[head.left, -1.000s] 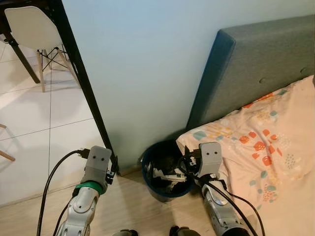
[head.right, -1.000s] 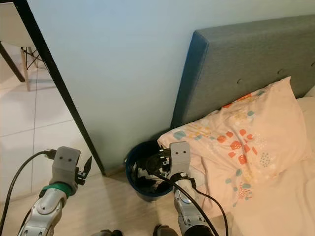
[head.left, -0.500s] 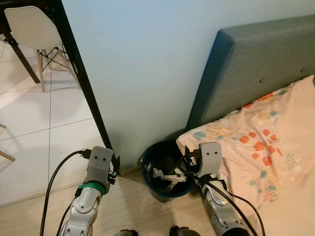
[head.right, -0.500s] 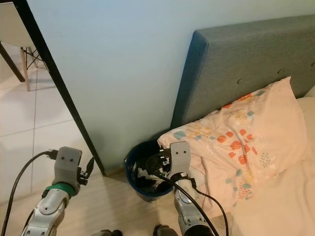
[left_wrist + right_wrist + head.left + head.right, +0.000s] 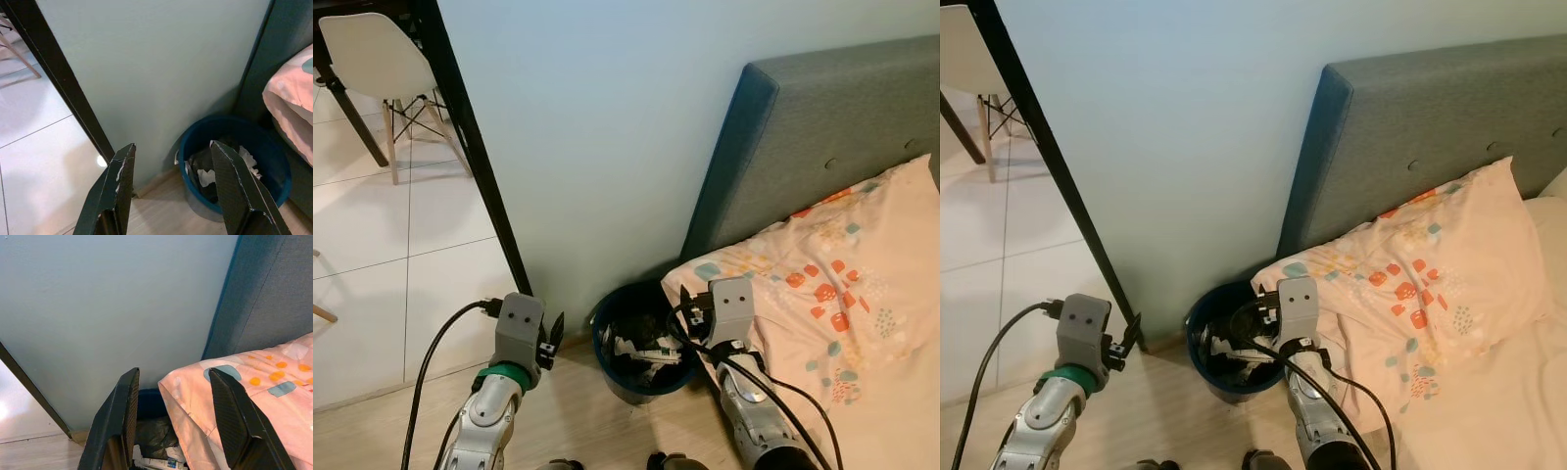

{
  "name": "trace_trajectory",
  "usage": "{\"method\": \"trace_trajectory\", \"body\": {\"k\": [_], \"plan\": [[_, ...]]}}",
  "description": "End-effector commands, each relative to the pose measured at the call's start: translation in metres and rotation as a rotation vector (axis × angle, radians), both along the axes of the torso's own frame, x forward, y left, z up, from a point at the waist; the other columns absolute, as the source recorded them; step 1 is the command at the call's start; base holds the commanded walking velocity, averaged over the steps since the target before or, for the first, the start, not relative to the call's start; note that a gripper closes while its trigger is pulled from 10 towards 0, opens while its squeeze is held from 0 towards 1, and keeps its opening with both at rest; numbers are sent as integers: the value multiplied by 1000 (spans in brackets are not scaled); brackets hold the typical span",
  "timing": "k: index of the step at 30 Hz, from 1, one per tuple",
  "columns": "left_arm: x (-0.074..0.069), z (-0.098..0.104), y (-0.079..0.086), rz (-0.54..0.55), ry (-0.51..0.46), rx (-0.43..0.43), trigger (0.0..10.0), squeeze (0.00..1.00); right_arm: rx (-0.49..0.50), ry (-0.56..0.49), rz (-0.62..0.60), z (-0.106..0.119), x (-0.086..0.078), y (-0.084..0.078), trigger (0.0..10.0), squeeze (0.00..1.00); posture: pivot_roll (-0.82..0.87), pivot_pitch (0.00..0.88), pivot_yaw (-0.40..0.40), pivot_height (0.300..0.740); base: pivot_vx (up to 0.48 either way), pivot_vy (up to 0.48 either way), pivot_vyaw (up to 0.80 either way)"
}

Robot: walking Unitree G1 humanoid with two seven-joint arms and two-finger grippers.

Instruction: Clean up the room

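Wall: pale blue painted wall fills the upper centre of the head views.
Headboard: grey-blue upholstered headboard, upper right, standing against the wall.
Pillow: peach pillow with orange and teal spots, lower right, its corner reaching over the bin's rim.
Floor: white tiles at left, light wooden boards along the bottom.
Chair: white moulded chair with wooden legs, upper left corner.
Bin: round dark blue plastic bin, bottom centre, against the wall, holding crumpled white paper and dark rubbish.
Left end effector: lower left of the bin, fingers spread, empty.
Right end effector: at the bin's right rim, fingers spread, empty.
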State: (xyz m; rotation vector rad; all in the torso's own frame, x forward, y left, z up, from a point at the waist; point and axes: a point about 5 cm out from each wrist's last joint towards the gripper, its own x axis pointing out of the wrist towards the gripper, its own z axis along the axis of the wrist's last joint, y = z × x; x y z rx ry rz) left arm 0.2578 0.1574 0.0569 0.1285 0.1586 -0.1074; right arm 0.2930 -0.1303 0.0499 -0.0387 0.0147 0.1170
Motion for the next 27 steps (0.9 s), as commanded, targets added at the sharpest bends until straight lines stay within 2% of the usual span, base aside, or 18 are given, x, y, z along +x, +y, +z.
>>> {"method": "trace_trajectory", "body": {"k": [1,11,27], "plan": [[-1,-3,-2,-7,8,-5,10000,0,-6,24,-2,-6,-3,-2,10000,0,4,51,22,740,0,0,0],[1,-2,-1,-11,6,9,10000,0,0,24,1,-6,-3,1,10000,0,4,44,29,740,0,0,0],[8,2,5,41,-23,24,10000,0,1,13,15,-3,1,4,10000,0,11,51,19,740,0,0,0]]}}
